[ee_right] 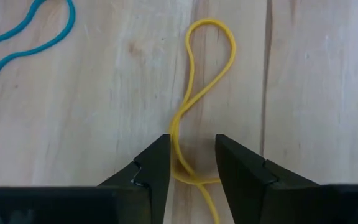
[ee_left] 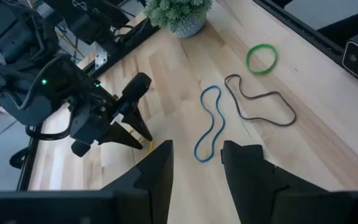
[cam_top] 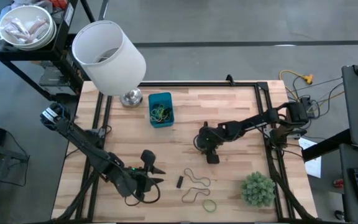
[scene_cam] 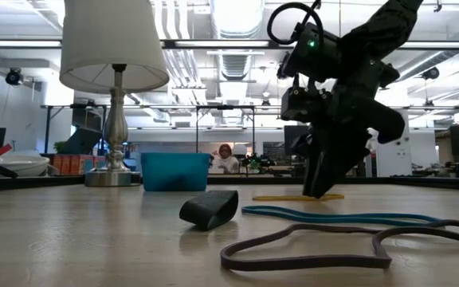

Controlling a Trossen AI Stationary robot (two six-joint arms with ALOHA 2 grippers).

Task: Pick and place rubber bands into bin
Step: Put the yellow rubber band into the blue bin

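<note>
The blue bin (cam_top: 169,107) (scene_cam: 174,171) stands near the table's far edge with several bands inside. Loose rubber bands lie on the near half of the table: a yellow one (ee_right: 210,62) (scene_cam: 297,196), a blue one (ee_left: 209,121), a dark brown one (cam_top: 197,186) (ee_left: 260,102), a green ring (cam_top: 210,205) and a short black one (cam_top: 180,182) (scene_cam: 209,209). My right gripper (cam_top: 211,158) (ee_right: 192,165) is open and points down at the table, its fingers on either side of the yellow band. My left gripper (cam_top: 159,175) (ee_left: 197,165) is open above the near-left table. My right gripper comes from above, pointing down, with its open fingers on either side of one end of the yellow band (ee_right: 180,163), which lies flat on the table. The band runs close to one finger (ee_right: 157,168); whether it touches, I cannot tell.
A lamp with a big white shade (cam_top: 107,56) (scene_cam: 114,48) stands at the far-left corner beside the bin. A small green plant (cam_top: 257,190) sits at the near-right corner. Bare wood lies between the bands and the bin.
</note>
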